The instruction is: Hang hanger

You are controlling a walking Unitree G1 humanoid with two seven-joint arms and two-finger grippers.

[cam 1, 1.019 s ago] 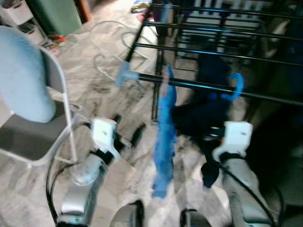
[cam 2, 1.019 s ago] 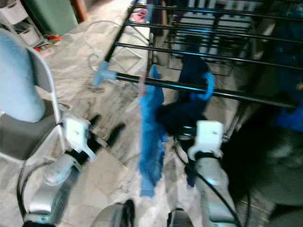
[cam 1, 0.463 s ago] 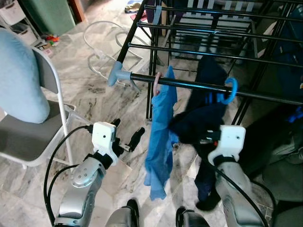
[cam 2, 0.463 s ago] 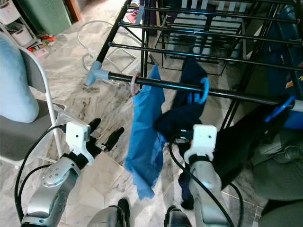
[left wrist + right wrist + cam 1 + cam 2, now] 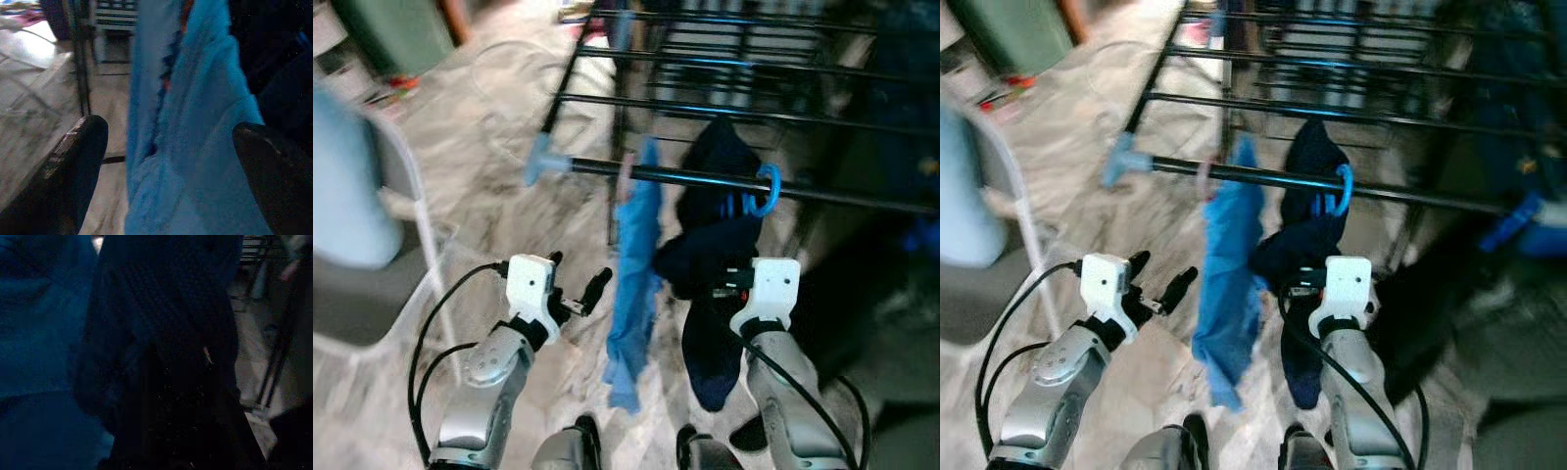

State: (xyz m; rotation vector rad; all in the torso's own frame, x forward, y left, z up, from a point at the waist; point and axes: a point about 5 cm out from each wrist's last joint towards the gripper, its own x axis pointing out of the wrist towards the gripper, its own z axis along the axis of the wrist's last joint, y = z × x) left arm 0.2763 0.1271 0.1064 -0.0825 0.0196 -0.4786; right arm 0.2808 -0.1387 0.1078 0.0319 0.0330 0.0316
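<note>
Blue hanger (image 5: 766,192) hooked on black rack rail (image 5: 842,194) w/ navy garment (image 5: 717,245), right gripper (image 5: 729,284) at its 6 o'clock, fingers buried in cloth, can't tell grip; left gripper (image 5: 578,291) fingers (image 5: 73,161) spread wide, empty, light-blue garment (image 5: 634,264) at its 3 o'clock.
</note>
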